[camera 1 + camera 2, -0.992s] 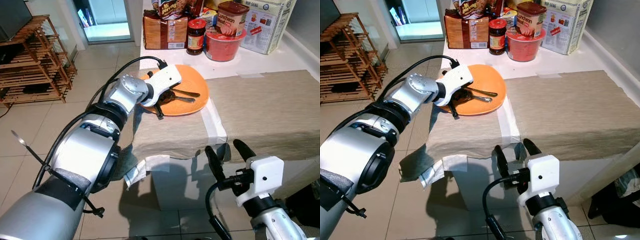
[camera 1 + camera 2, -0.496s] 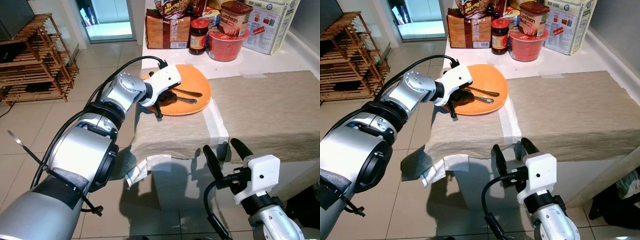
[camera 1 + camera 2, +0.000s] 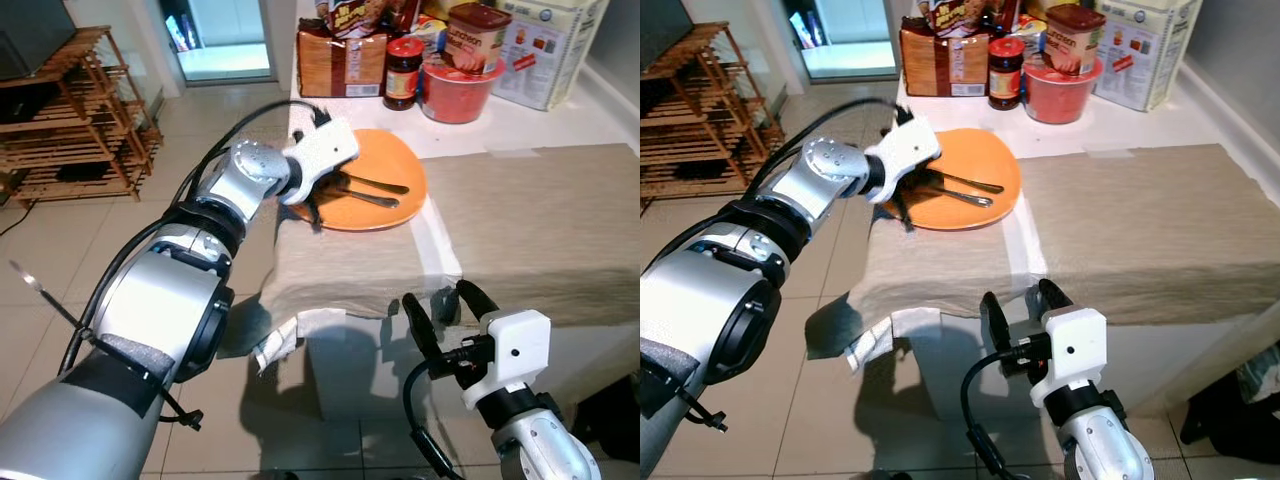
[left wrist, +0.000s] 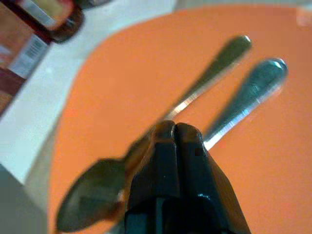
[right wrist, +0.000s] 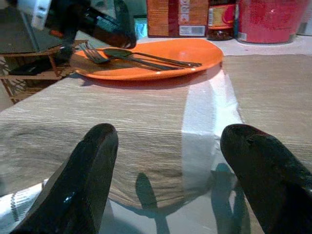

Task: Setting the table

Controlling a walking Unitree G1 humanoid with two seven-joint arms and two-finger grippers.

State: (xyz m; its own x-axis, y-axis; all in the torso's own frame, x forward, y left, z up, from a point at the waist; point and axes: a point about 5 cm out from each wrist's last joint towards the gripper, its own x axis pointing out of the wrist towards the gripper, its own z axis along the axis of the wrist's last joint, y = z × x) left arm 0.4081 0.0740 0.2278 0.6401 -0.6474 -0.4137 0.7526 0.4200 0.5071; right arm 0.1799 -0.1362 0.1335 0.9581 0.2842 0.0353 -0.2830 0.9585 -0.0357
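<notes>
An orange plate (image 3: pixel 388 163) lies on the beige cloth at the table's left end, holding a spoon (image 3: pixel 382 184) and a fork (image 3: pixel 368 198). My left gripper (image 3: pixel 326 190) reaches over the plate's left rim. In the left wrist view its fingertips (image 4: pixel 165 131) are pressed shut just above the spoon's neck (image 4: pixel 214 68); whether they pinch it is unclear. In the right wrist view the spoon bowl (image 5: pixel 117 52) and fork tines (image 5: pixel 92 54) rest on the plate. My right gripper (image 3: pixel 445 312) hangs open and holds nothing, low in front of the table's front edge.
Behind the plate stand a bread bag (image 3: pixel 340 60), a dark jar (image 3: pixel 402 72), a red tub (image 3: pixel 455 92) and a cereal box (image 3: pixel 550 50). The beige cloth (image 3: pixel 530 220) covers the table to the right. A wooden rack (image 3: pixel 70 110) stands on the tiled floor at left.
The camera has shifted slightly. My left gripper has stayed at the plate's left rim, its wrist tilted a little higher. The right gripper is still open in the same place.
</notes>
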